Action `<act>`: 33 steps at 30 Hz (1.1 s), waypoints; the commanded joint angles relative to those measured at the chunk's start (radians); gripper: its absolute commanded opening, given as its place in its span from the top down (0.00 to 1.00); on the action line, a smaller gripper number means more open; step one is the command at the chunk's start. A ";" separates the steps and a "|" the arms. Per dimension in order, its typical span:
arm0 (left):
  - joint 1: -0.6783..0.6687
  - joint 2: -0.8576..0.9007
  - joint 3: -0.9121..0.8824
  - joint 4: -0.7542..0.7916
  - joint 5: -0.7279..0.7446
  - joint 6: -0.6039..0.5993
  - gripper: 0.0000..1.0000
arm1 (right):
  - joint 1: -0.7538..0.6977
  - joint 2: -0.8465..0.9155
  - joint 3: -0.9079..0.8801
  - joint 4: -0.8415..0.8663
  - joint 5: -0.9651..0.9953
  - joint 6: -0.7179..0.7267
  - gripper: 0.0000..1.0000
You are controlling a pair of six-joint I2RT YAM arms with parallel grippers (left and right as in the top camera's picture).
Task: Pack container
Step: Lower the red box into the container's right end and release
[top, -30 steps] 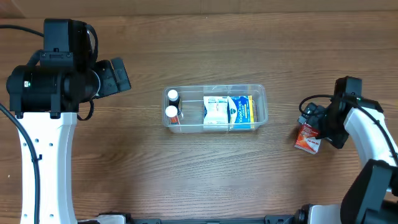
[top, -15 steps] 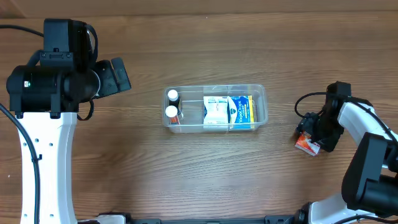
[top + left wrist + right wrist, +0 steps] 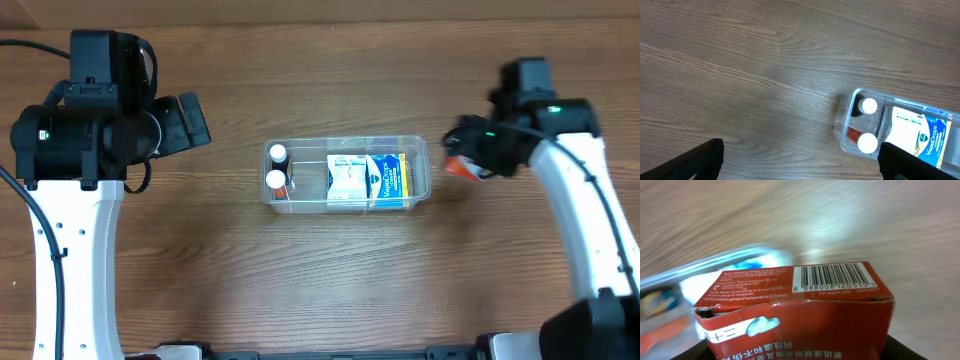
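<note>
The clear plastic container (image 3: 420, 150) lies at the table's middle. It holds two white-capped bottles (image 3: 276, 167) at its left end and a blue and white packet (image 3: 368, 179) to their right. It also shows in the left wrist view (image 3: 845, 135). My right gripper (image 3: 462, 160) is shut on a small red box (image 3: 795, 310) and holds it above the table just right of the container's right end. The box (image 3: 455, 167) shows as a red spot under the arm. My left gripper (image 3: 800, 162) is open and empty, up at the far left.
Bare wooden table lies all round the container. The left arm's black body (image 3: 100, 120) hangs over the left side. The right arm (image 3: 580, 200) reaches in from the right edge.
My right gripper has lifted the red box from the table at the right and carried it up and left, close to the container's right end. The left arm has not moved.
</note>
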 commanded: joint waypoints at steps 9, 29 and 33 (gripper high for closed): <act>0.004 0.005 0.008 -0.005 0.009 0.018 0.00 | 0.263 0.169 -0.070 0.143 0.064 0.070 0.27; 0.004 0.005 0.008 -0.008 0.008 0.019 0.00 | 0.203 0.020 0.084 0.073 0.241 0.053 0.05; 0.004 0.005 0.008 -0.008 0.008 0.019 0.00 | 0.070 0.005 0.049 0.042 0.240 0.052 0.63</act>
